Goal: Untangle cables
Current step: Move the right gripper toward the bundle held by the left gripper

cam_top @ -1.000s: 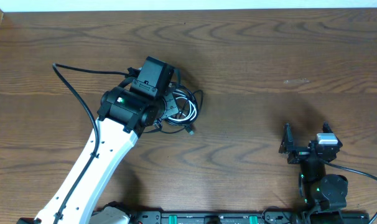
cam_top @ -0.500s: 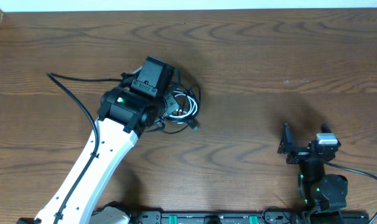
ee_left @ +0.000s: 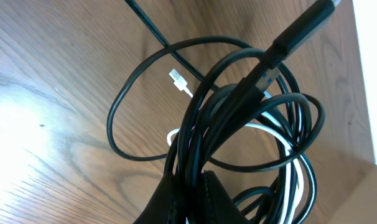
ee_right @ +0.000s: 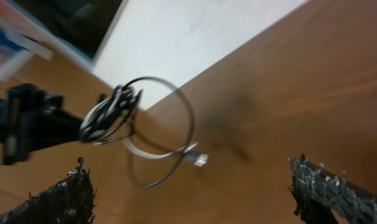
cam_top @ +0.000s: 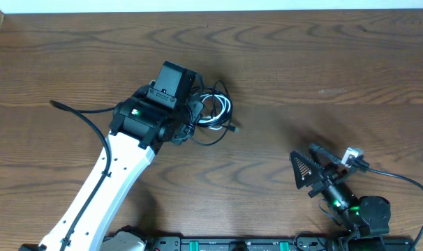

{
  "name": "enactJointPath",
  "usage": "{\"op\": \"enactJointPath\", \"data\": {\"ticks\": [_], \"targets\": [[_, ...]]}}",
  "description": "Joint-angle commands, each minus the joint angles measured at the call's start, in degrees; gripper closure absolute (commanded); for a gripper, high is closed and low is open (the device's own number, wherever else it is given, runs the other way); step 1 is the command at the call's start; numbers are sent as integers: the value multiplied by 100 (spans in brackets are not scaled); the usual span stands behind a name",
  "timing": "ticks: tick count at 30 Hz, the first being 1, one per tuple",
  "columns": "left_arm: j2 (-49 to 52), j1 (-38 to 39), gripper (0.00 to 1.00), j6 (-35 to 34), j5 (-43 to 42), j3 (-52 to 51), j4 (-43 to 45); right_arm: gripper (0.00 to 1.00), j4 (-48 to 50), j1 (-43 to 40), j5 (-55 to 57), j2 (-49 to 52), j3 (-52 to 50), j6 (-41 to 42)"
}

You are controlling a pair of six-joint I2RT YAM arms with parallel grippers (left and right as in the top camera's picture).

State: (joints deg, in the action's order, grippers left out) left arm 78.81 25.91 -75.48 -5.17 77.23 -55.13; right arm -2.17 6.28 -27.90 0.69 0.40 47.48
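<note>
Judging from the slack, overlapping loops, the cables [cam_top: 213,115] were taken to be light, limp and somewhat springy. The thin jackets were thought likely to slide over one another, and any knot was expected to tighten if one strand was pulled hard. The short white cord [ee_left: 263,127] was seen threaded through the black loops, its small plug [ee_left: 179,79] hanging free in the air. A free end such as this, or the thicker black plug [ee_left: 300,28] standing out of the bundle, was judged a better place to take hold than the middle of a coil, since an end can be drawn out through the loops.

The left tool [ee_left: 190,193] was closed tight on a bunch of black strands. The bundle was gathered at its tips, all of it was lifted off the counter, and the outer loops spilled out just beside it. The right tool [ee_right: 190,167] was well apart from the left tool, with its jaws spread as wide as they go. Nothing was held or touched by it, and it was pointed toward the hanging loops.
</note>
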Motion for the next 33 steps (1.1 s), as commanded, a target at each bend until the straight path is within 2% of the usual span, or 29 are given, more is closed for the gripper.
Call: {"op": "enactJointPath", "data": {"ticks": [1,5,9,13,18,21,23,27,29,33], "targets": [[2,-7,92,-173,-192,24,35,1,-15,-7,-442,-20,-9,892],[61,-7,92,116,-190,24,83,1,7,-7,50,-20,-9,1084],[195,-7,92,1307,-262,24,258,1,129,-7,378,-20,-9,525],[380,-7,92,2280,-678,24,581,2,415,-7,199,-20,-9,457],[634,22,92,3418,-1622,24,1353,3,413,-7,-195,68,28,1187],[785,37,92,3497,-2000,24,1633,3,435,-7,-592,179,35,1650],[870,37,92,3436,-2151,24,1694,3,431,-7,-835,262,35,1672],[977,37,92,2496,-2177,24,1622,3,439,-7,-957,463,35,1602],[990,37,92,2437,-2437,24,1655,4,487,-7,-927,518,35,1589],[990,96,92,4330,-2586,24,1665,13,1093,-7,-848,538,35,1589]]}}
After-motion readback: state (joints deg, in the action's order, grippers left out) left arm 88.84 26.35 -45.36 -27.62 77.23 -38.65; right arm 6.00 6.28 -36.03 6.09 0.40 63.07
